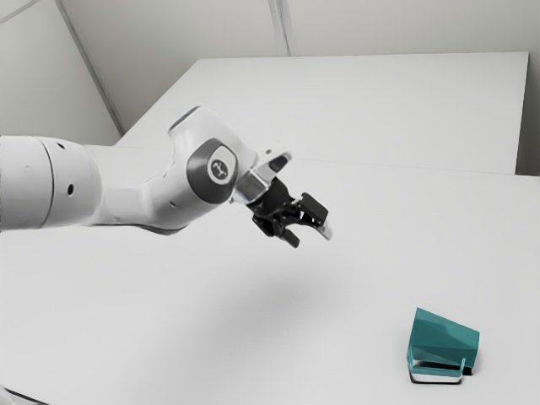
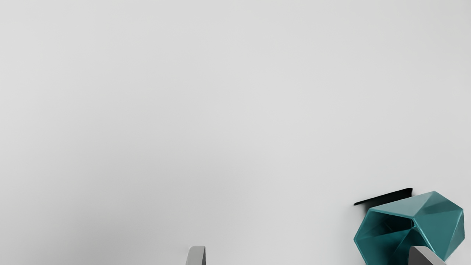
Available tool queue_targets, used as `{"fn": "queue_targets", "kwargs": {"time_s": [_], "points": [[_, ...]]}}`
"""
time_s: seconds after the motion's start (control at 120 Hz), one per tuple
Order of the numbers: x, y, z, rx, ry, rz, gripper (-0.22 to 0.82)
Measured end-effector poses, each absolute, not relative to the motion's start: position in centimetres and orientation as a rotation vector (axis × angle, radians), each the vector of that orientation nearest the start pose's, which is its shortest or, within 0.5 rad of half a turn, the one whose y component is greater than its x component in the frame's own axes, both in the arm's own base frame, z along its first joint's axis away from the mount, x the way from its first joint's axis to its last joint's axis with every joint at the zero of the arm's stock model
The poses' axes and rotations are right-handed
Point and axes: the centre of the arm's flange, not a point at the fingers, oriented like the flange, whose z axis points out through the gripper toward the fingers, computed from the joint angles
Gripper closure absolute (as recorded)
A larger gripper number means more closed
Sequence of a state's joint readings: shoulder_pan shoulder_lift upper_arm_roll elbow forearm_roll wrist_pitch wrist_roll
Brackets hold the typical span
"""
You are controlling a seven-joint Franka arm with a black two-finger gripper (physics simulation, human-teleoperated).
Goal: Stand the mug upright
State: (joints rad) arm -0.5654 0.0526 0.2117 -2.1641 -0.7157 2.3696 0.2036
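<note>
Teal mug (image 1: 445, 340) lies on its side, mouth toward the arm (image 1: 143, 190), well in from the table's (image 1: 337, 321) far edge, ext. view; no contents visible. Gripper (image 1: 310, 237), spread wide w/ nothing between, hangs apart; approach seems the step in hand, next calling for reach, grip & mouth-up turn.

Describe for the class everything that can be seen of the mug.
The mug is teal, with flat, angular facets and a smooth, slightly shiny surface, perhaps glazed or plastic. It lies tipped on its side on the white table, toward the exterior view's lower right. The wrist view shows its angular rim and dark, faceted hollow. A handle cannot be made out for certain. The gripper is well apart from it.
</note>
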Motion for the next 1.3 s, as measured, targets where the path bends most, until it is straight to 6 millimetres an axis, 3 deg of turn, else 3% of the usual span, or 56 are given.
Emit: {"fn": "queue_targets", "kwargs": {"time_s": [0.192,0.458,0.608,0.758,1.025,1.3], "points": [[50.1,-24.9,36.6,2.546,-0.086,0.13,0.0],[46.9,-29.8,34.1,2.511,-0.116,0.084,0.0],[46.5,-30.5,33.3,2.509,-0.113,0.079,0.0],[45.3,-33.2,32.6,2.502,-0.146,0.077,0.0],[45.2,-37.5,32.1,2.489,-0.191,0.113,0.0],[44.9,-40.1,30.6,2.489,-0.194,0.127,0.0]]}}
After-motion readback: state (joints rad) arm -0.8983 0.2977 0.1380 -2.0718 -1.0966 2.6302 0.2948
